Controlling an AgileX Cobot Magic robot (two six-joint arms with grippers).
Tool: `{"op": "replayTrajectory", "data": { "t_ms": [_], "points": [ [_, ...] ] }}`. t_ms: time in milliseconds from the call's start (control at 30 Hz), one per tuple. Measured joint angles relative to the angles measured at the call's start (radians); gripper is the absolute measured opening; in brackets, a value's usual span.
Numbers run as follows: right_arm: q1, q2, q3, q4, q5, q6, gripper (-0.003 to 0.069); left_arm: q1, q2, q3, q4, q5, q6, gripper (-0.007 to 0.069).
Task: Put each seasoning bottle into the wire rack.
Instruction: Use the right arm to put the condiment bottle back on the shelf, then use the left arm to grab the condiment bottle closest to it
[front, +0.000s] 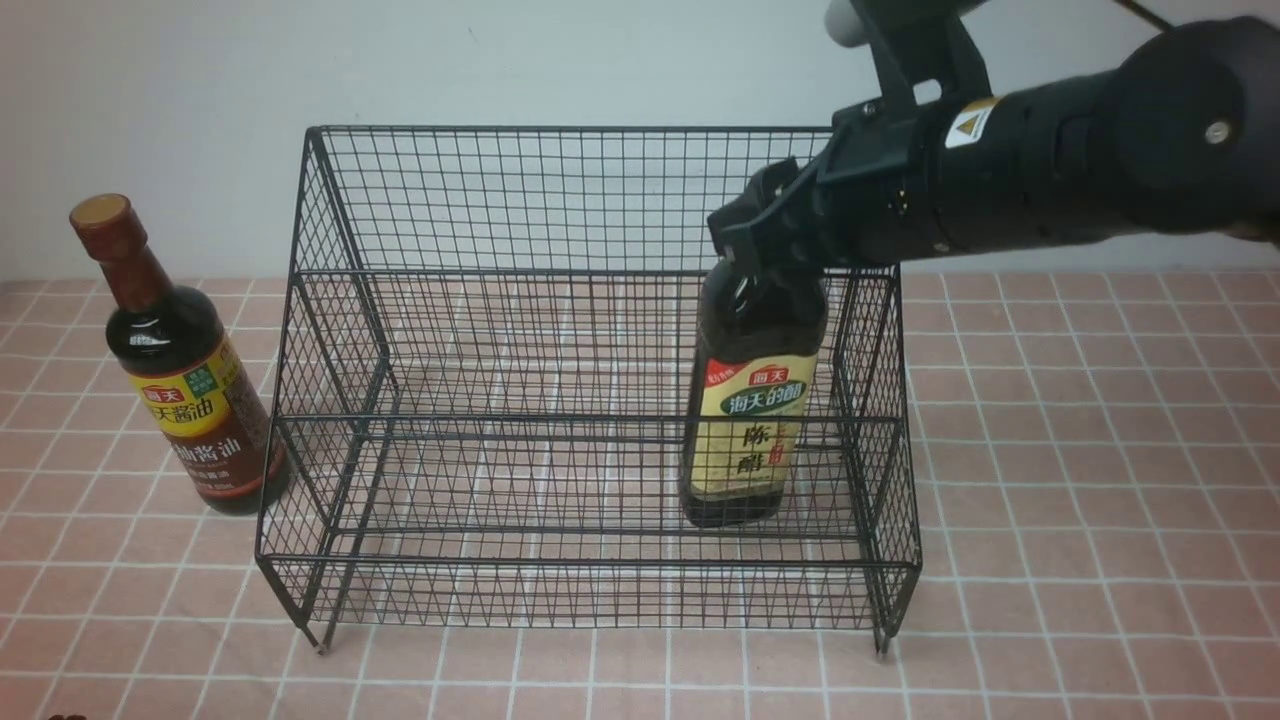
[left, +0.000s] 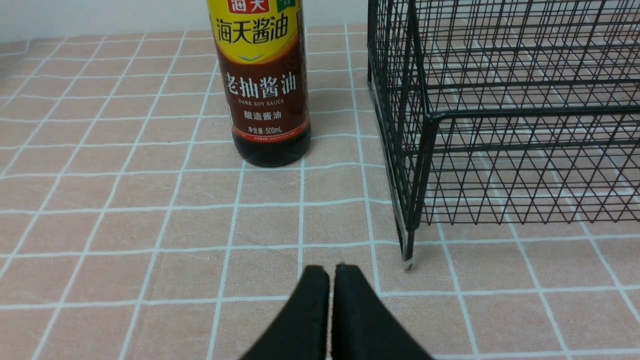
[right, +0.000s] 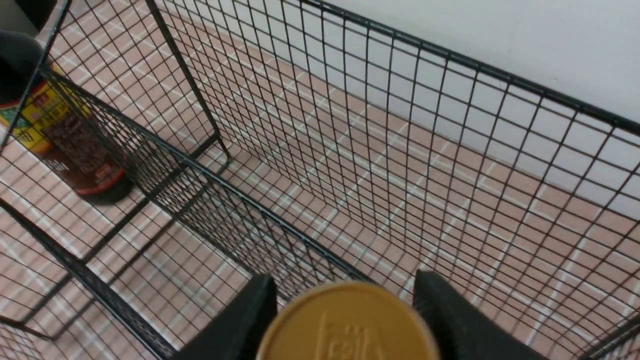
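The wire rack is open above, its left and middle free; the squarer bottle occupies its right end.

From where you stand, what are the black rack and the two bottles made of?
The rack looks like thin metal wire joined in a grid, coated matte black. The gold-capped bottle and the brown-necked bottle show glossy clear walls over dark liquid; glass or hard plastic, I cannot tell. The gold cap looks like moulded plastic, with an embossed mark.
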Motion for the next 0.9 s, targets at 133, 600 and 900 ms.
{"op": "replayTrajectory", "data": {
  "t_ms": [133,600,900],
  "points": [
    [0.0,-0.016,-0.002,0.013,-0.043,0.004,0.0398,0.0,0.0,0.0,0.0,0.0,0.0,-0.0004],
    [0.0,-0.298,-0.003,-0.049,-0.041,-0.002,0.0321,0.0,0.0,0.0,0.0,0.0,0.0,-0.0004],
    [0.0,-0.609,-0.011,-0.317,0.251,0.154,0.0001,0.0,0.0,0.0,0.0,0.0,0.0,-0.0004]
  ]
}}
